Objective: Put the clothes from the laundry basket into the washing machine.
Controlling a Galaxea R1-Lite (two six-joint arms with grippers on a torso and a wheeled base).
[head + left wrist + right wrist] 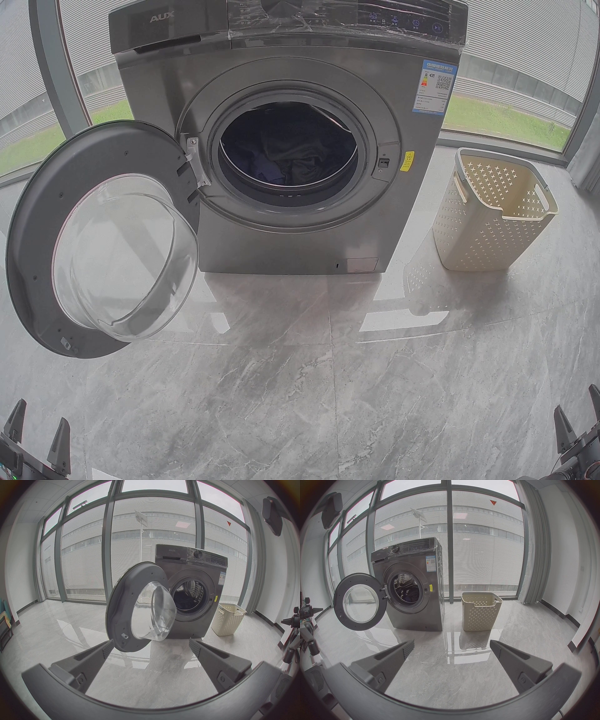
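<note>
A grey washing machine (281, 162) stands ahead with its round door (100, 244) swung wide to the left. Dark clothes (287, 153) lie inside the drum. To its right on the floor stands a cream laundry basket (494, 209); nothing shows inside it from above. My left gripper (37, 434) is low at the near left, open with nothing between its fingers. My right gripper (578, 415) is low at the near right, also open with nothing held. The machine (193, 589) and basket (228, 619) lie well beyond the left gripper (151, 650). Both sit far from the right gripper (451, 650) too.
Glossy grey marble floor (325, 387) stretches wide between me and the machine. Tall windows (512, 94) run behind the machine and basket. A tripod stand (292, 636) is off to one side of the room.
</note>
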